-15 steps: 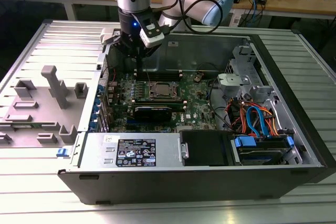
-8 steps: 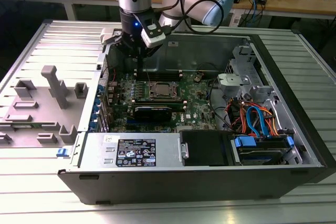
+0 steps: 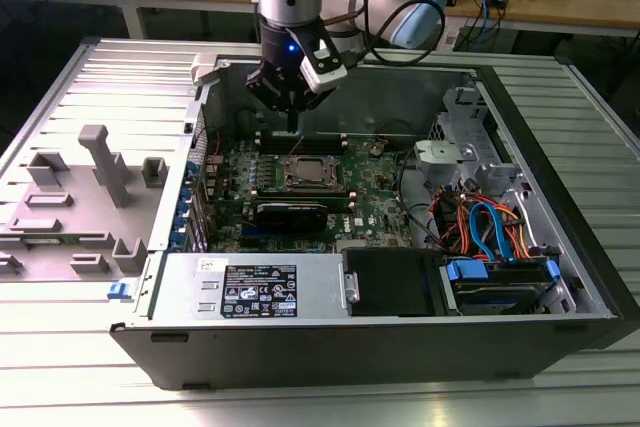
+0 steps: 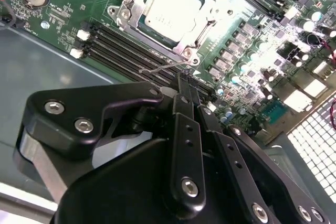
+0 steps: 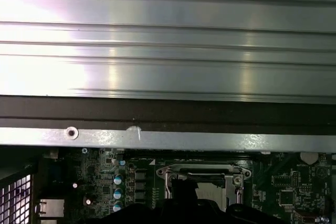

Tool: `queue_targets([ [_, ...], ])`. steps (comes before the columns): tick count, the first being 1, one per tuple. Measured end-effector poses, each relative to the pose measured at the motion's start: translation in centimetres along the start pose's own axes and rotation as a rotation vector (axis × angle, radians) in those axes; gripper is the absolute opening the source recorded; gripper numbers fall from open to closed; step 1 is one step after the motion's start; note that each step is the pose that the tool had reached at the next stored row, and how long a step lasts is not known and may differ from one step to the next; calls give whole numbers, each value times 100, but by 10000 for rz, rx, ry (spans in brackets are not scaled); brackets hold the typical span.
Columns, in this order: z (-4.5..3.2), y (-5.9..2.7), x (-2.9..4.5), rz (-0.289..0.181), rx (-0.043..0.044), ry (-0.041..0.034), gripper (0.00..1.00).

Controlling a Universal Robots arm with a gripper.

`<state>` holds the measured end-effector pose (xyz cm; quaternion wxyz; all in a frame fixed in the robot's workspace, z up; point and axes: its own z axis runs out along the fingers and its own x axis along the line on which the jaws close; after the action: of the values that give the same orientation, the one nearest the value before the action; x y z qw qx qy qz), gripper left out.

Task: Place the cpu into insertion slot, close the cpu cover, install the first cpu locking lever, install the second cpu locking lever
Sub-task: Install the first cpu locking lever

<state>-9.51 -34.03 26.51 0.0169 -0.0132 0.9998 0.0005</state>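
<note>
**Gripper over the motherboard, fingertips by a loose locking lever**

We see the gripper (image 4: 186, 81) low over the green motherboard (image 4: 58, 9), its two fingers (image 4: 182, 129) drawn together with nothing clearly between them. The thin wire locking lever (image 4: 165, 67) lies just past the tips, and we cannot tell whether they touch it. Just beyond the lever, the cpu (image 4: 173, 11) sits in the insertion slot (image 4: 188, 53). The cpu cover (image 4: 205, 17) seems to lie flat around it. The black memory slots (image 4: 121, 45) run beside the fingertips.
</note>
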Motion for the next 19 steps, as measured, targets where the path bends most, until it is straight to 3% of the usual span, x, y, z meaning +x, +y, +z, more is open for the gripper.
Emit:
queue_targets([
  [11,77,0,2,8,0,0,11],
  [19,80,1,0,9,-1,-1,11],
])
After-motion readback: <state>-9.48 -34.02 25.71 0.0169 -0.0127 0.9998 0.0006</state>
